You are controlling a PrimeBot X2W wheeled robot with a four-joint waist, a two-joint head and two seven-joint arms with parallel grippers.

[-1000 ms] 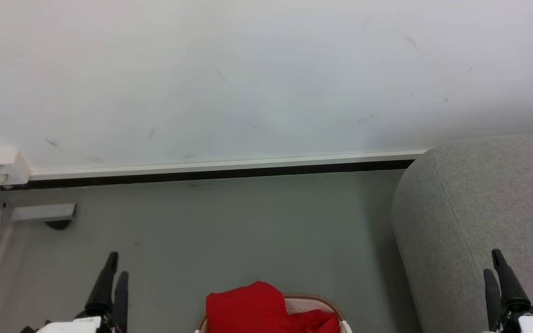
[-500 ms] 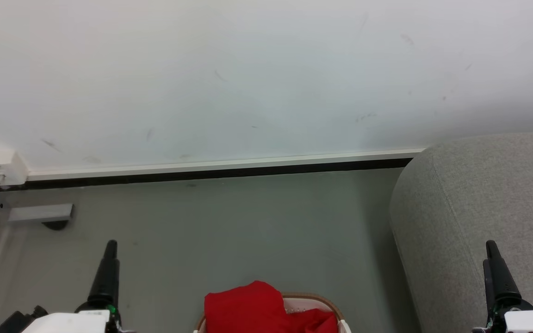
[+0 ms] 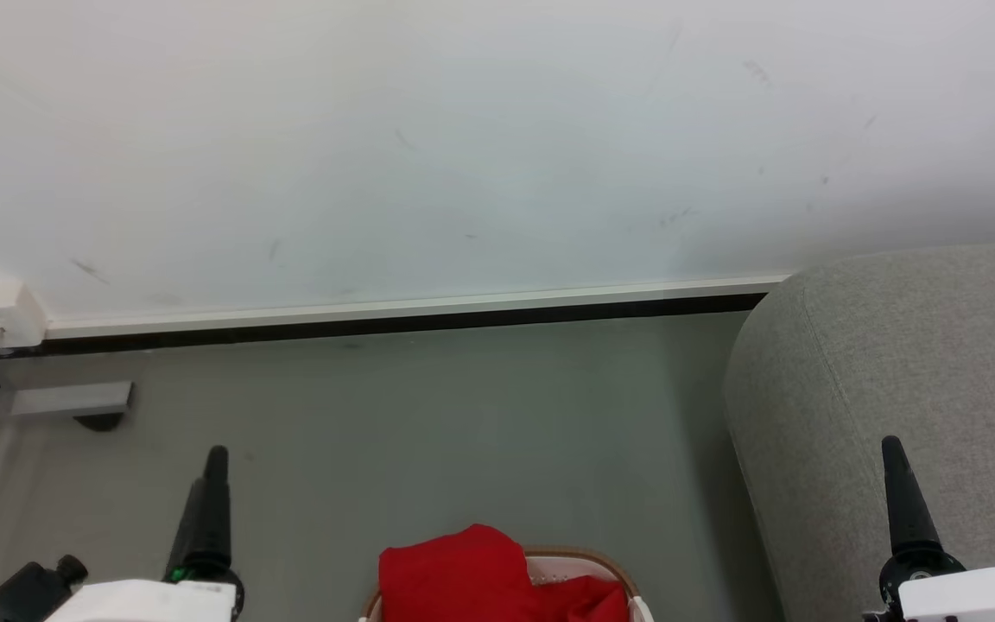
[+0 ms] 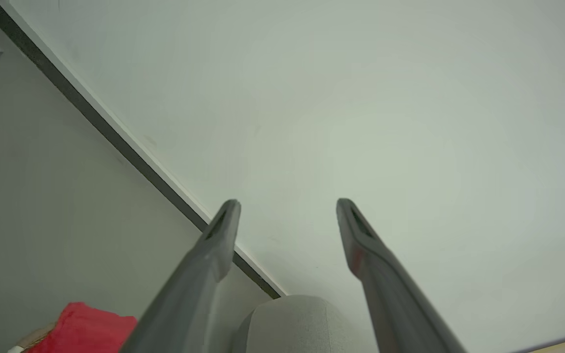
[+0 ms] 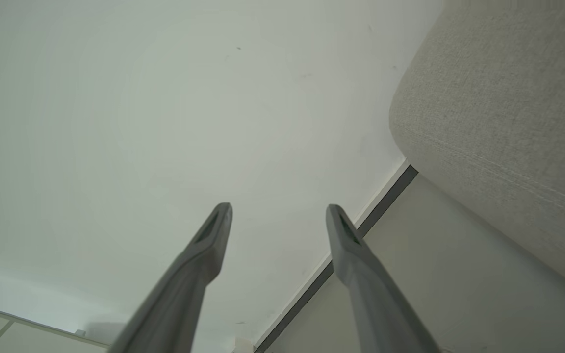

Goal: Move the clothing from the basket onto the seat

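red clothing (image 3: 480, 574) heaped in basket (image 3: 586, 554), bottom centre of head view, bulging above rim. basket stands on grey floor (image 3: 463, 415), near grey seat (image 3: 912, 371) at right, apart from it. left gripper (image 4: 287, 206): fingers spread wide, holding nothing, left of basket, aimed toward white wall (image 3: 463, 155). right gripper (image 5: 278, 210): fingers spread wide, holding nothing, seen against seat in head view.

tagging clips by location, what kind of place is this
Probably an indoor room set up like a living or laundry corner, though little of it shows: a grey upholstered seat by a plain white wall, and a basket holding red clothing on the smooth grey floor.
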